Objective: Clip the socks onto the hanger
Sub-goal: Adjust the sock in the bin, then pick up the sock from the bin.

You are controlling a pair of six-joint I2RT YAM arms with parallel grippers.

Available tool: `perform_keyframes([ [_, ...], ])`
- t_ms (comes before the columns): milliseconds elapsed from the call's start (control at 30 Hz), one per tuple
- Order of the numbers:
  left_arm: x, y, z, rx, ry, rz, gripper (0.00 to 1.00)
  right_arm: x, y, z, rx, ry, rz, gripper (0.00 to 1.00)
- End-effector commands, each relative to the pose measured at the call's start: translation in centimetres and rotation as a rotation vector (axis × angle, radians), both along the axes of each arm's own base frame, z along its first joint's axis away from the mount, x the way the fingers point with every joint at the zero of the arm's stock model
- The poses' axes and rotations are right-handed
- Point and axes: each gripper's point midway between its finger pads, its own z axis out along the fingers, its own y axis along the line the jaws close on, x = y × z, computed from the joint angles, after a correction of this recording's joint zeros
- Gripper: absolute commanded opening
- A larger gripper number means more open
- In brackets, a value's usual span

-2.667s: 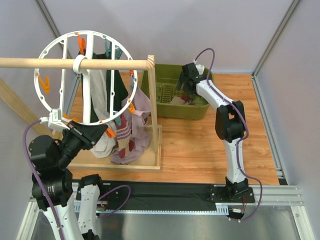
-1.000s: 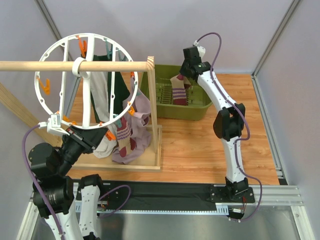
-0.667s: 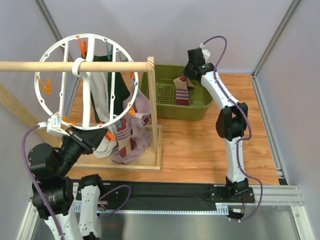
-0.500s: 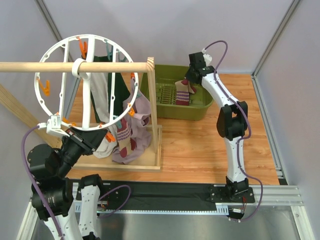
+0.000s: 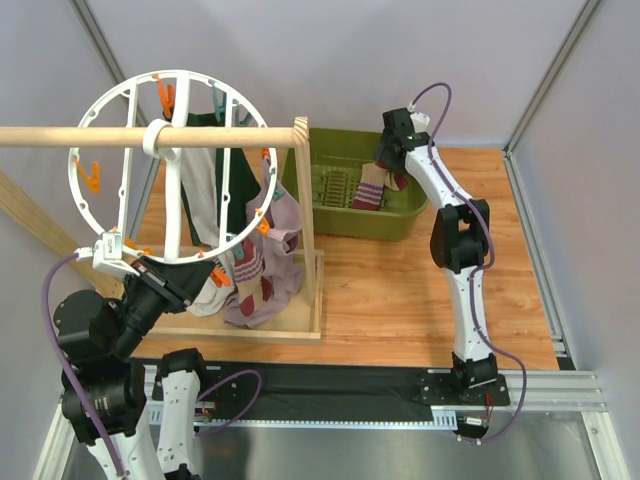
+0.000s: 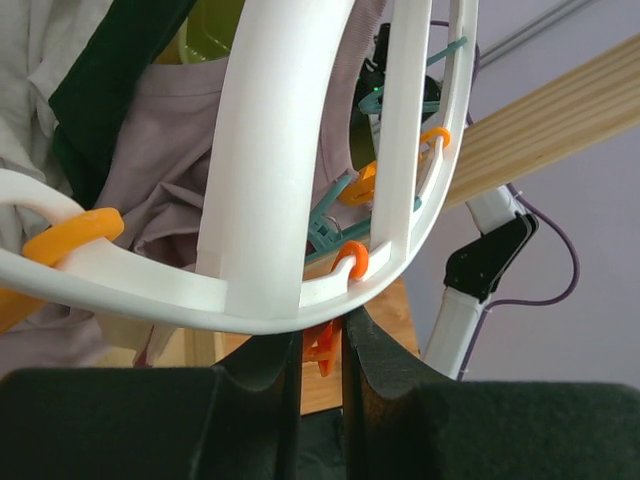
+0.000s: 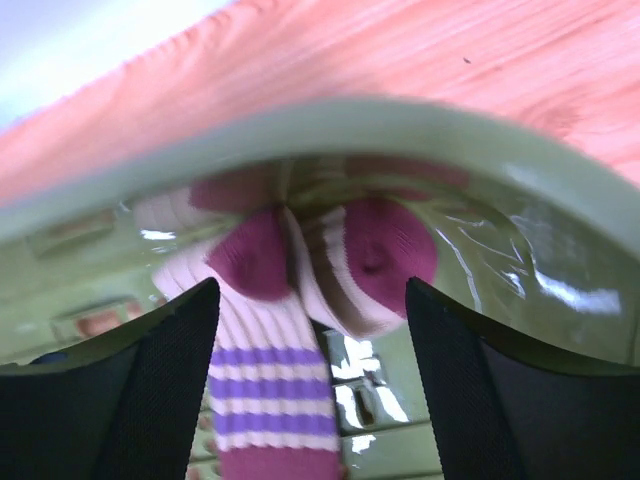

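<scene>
Right gripper point(image 7: 310, 300) is now gaping wide over green bin point(image 5: 395, 222); sock point(image 5: 368, 188) is lying back inside. Left gripper point(image 6: 321, 335) is pinching orange clip point(image 6: 324, 356) narrowly at hanger point(image 5: 95, 110) rim. Pick step seemingly restarting; regrasping sock needed.

The left arm point(image 5: 100, 340) rises from its base toward the lower rim of the hanger point(image 5: 72, 170), with the wrist tilted upward. The left gripper point(image 6: 322, 365) has its jaws drawn nearly together, pinching an orange clip point(image 6: 322, 345) just under that rim. The right arm point(image 5: 455, 235) stretches far forward, well to the right of the hanger, with the wrist bent downward. The right gripper point(image 7: 312, 300) has its jaws spread wide apart.
</scene>
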Motion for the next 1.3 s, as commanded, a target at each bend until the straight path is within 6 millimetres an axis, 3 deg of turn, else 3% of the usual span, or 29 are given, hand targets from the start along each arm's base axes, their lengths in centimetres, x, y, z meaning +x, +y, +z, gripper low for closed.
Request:
perform_keyframes([
  [0, -1.6, -1.0, -3.5, -0.027, 0.173, -0.059, 0.00, -1.8, -0.2, 5.3, -0.122, -0.041, 0.067, 0.77],
  [100, -1.5, -0.9, -3.6, -0.028, 0.176, -0.059, 0.00, -3.0, 1.4, 5.6, -0.164, -0.039, 0.133, 0.70],
  [167, -1.5, -1.0, -3.6, -0.031, 0.172, -0.063, 0.00, -3.6, 1.9, 4.8, -0.173, -0.012, 0.147, 0.56],
  [267, -1.6, -1.1, -3.7, -0.034, 0.174, -0.064, 0.00, -4.0, 2.5, 3.1, -0.146, 0.032, 0.156, 0.48],
  [433, -1.8, -1.0, -3.7, -0.036, 0.173, -0.057, 0.00, -4.0, 4.7, 0.2, -0.073, 0.101, 0.233, 0.51],
  [667, -1.8, -1.1, -3.7, -0.044, 0.168, -0.055, 0.00, -2.1, 5.9, -2.8, -0.087, 0.105, 0.305, 0.56],
  [900, -1.7, -1.0, -3.7, -0.040, 0.170, -0.048, 0.00, -3.5, 6.2, -5.9, -0.088, 0.186, 0.303, 0.53],
  [1067, -1.8, -1.0, -3.8, -0.042, 0.174, -0.049, 0.00, -4.0, 5.3, -7.8, -0.140, 0.250, 0.258, 0.39],
  [1167, -1.8, -0.9, -3.8, -0.041, 0.175, -0.045, 0.00, -3.8, 5.1, -7.0, -0.153, 0.230, 0.245, 0.26],
  [1267, -1.8, -0.9, -4.0, -0.044, 0.180, -0.046, 0.00, -3.2, 5.5, -4.5, -0.122, 0.168, 0.226, 0.08],
])
